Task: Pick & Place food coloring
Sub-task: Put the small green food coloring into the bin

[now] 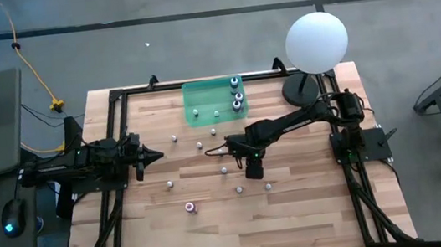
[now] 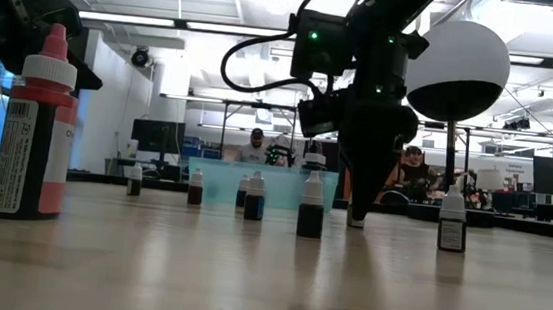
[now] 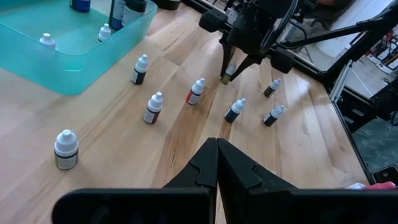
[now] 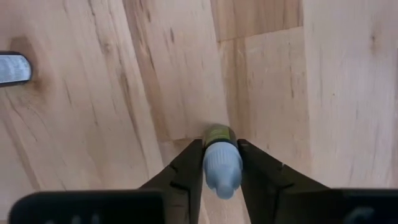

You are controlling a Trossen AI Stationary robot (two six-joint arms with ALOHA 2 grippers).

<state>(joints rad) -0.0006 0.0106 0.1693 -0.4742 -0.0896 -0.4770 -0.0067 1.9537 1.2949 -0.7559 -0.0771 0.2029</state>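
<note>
Holding several small bottles, some upright near its far corner, the green tray [image 1: 201, 105] lies beyond the right gripper [image 1: 253, 168], toward the table's back edge. Bare wood spreads nearer the front edge, with loose bottles scattered around the gripper. The right gripper's fingers press both sides of one food coloring bottle [image 4: 221, 158], standing upright on the table [image 1: 300, 223], cap up. The left gripper [image 1: 157, 156], fingers together, waits well apart.
</note>
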